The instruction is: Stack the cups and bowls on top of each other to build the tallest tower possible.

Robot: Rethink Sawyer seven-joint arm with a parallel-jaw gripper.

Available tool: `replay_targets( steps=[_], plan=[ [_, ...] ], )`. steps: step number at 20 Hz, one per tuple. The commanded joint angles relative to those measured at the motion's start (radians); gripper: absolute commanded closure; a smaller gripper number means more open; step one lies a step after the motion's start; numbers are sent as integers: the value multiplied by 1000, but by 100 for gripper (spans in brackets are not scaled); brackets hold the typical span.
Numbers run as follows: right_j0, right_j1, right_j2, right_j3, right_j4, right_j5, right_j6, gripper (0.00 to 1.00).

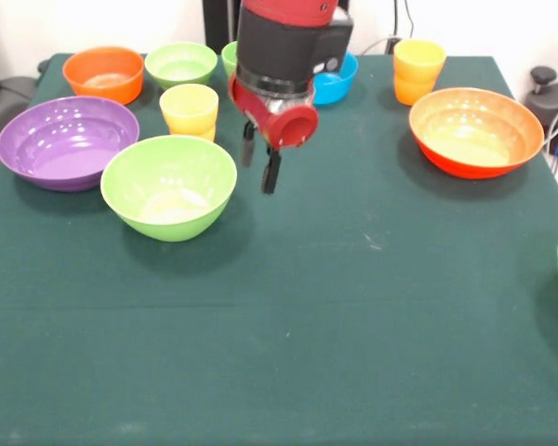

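green cloth covers the table (pixel 353 307). my gripper (pixel 260 163) hangs empty, fingers slightly parted, just beside the large green bowl (pixel 168 186), yellow cup (pixel 189 110) behind it. nothing looks stacked yet; i judge the next move is choosing and grasping a rim.

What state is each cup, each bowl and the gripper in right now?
Gripper: open, holding nothing.
Yellow cup: upright, unstacked.
Orange-yellow cup: upright, unstacked.
Purple bowl: upright, empty.
Large green bowl: upright, empty.
Orange-red bowl: upright, empty.
Small orange bowl: upright, empty.
Small green bowl: upright, empty.
Blue bowl: partly hidden by the arm.
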Motion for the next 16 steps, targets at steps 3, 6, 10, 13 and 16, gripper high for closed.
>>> replay_targets(
  steps=[3, 6, 10, 13, 16],
  plan=[
    [-17, -145, 59, 273, 53, 18, 8, 0],
    [-9, -157, 30, 313, 45, -27, 35, 0],
    [-88, -160, 48, 360, 30, -85, -4, 0],
    [-142, -150, 51, 346, 5, -107, -41, 0],
    [-166, -142, 59, 331, -9, -102, -62, 0]
  ],
)
